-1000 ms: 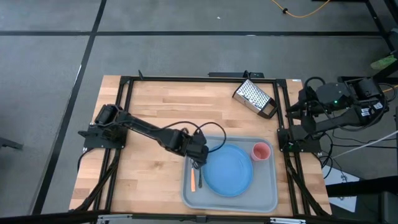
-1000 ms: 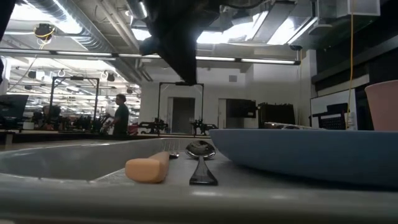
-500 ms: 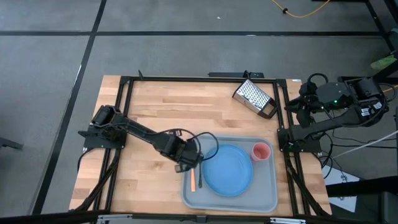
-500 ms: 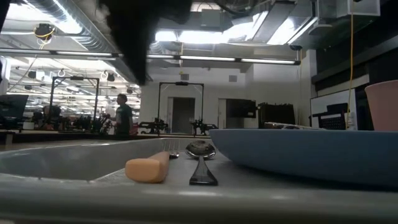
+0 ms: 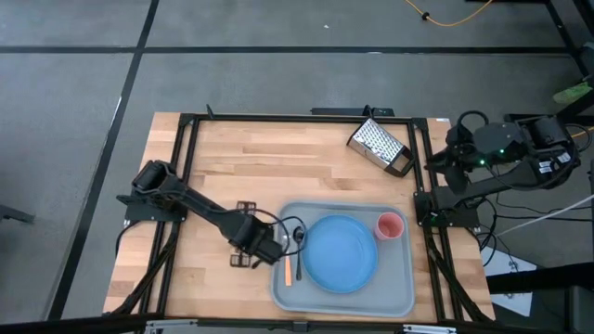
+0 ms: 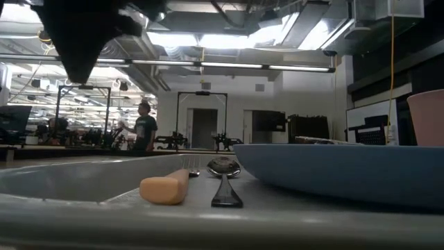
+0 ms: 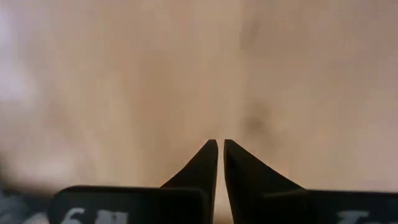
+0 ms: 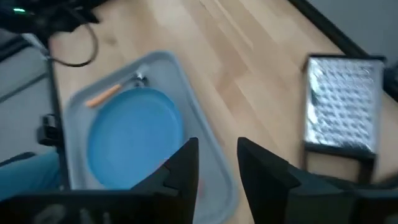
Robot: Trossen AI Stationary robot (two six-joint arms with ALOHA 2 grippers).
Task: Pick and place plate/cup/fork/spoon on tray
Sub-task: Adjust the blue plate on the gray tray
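Observation:
The grey-blue tray [image 5: 399, 292] lies at the table's near right. On it rest the light-blue plate [image 5: 341, 252], the pink cup [image 5: 390, 225] at its far right, the orange-handled fork [image 5: 289, 269] and the dark spoon [image 5: 299, 237] along its left side. The low view shows the fork's handle [image 6: 165, 187] and the spoon [image 6: 223, 179] flat on the tray floor, side by side. My left gripper [image 5: 249, 249] hangs over bare wood just left of the tray, pointing down, shut [image 7: 221, 144], with nothing between its fingers. My right gripper [image 8: 217, 149] waits open, raised beyond the table's right edge.
A metal box grater [image 5: 380, 147] lies on its side at the far right of the table. Bare wood stretches across the table's left and far parts. People stand in the room behind the table in the low view.
My left gripper has drawn away from above the spoon and fork on the tray's left side toward the table's left edge, rolling its wrist as it went; it now hangs over bare wood. The fork and spoon have stayed where they lay.

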